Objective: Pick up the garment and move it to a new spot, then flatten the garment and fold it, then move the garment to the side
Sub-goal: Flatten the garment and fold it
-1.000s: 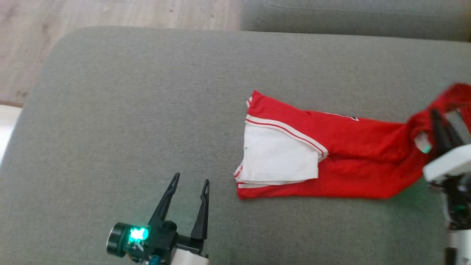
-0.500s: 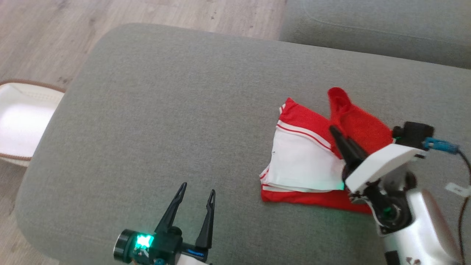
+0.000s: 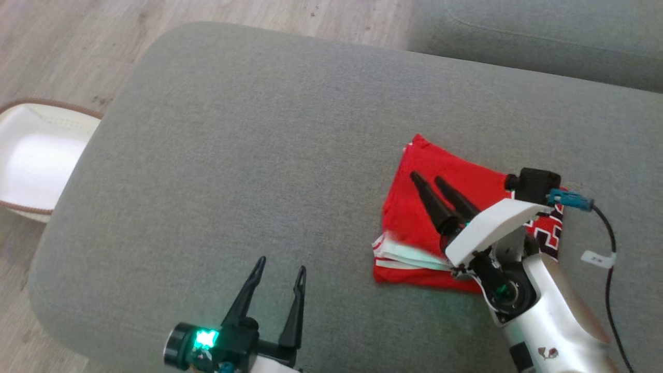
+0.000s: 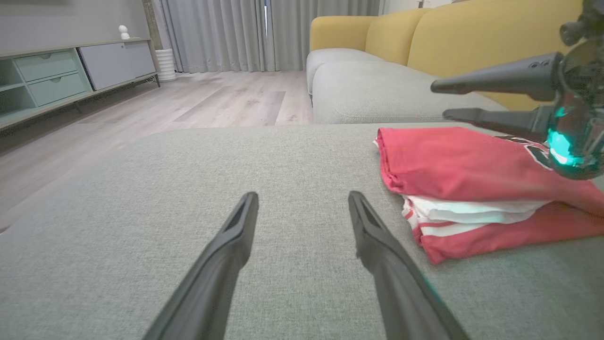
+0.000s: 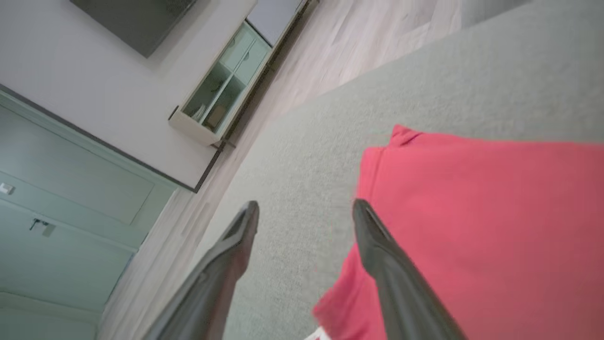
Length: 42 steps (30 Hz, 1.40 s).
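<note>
The garment [image 3: 404,217] lies on the grey sofa cushion [image 3: 259,129], towards its right half, as a compact folded stack. In the left wrist view its layers are plain to see: red on top, white bands in the middle, red underneath, with the near edges roughly in line. A patch of black and white print peeks out at the far right of the pile, beside the right arm.

The right fingers [image 3: 433,204] hover over the top layer, spread apart and gripping nothing; in the right wrist view one finger is over the red cloth and the other over bare cushion at the stack's edge. The left fingers [image 4: 231,250] are wide open too, empty, low over the cushion and well apart from the garment, pointing past its left side.

Judging by this, the pick-up, the flattening and the folding look finished, since the cloth is neat and no loose part trails out. What seems left is the last step, carrying the folded stack to the side. A white basket [image 3: 26,155] stands on the wooden floor [image 3: 77,31] past the cushion's left end.
</note>
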Available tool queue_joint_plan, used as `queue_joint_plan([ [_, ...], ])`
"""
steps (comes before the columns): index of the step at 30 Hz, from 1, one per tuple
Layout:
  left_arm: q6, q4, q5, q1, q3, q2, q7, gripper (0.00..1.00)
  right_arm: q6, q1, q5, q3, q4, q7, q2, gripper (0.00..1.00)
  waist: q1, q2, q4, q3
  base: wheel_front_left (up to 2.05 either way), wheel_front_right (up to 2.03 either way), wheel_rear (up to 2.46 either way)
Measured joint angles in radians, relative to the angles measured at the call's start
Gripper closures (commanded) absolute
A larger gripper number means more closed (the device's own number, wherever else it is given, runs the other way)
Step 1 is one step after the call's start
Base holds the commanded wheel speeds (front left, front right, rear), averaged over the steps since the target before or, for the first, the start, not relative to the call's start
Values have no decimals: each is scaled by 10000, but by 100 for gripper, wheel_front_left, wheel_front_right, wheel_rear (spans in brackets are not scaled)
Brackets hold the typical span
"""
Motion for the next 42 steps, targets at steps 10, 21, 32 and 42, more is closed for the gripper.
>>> queue_joint_plan([
  [10,293,-978,13,237,1020,-96,0,0,0,929,-2391,-477,-1168,-3728,-1319,0,0,0,-838,-320,0,0,0],
  [21,244,-1340,207,1264,1593,-100,0,0,0,3729,-4811,-2418,-2128,-5097,-775,0,-3,0,-1503,-1449,0,0,0],
  [32,-84,-1856,581,2218,1845,-136,0,0,0,5638,-5444,-2738,-2566,-5095,-113,0,-2,0,-1768,-1899,0,0,0],
  [42,-251,-1722,660,2263,2182,-259,0,0,0,5637,-5561,-2621,-2585,-5095,-61,0,-1,-1,-1907,-1971,0,0,0],
])
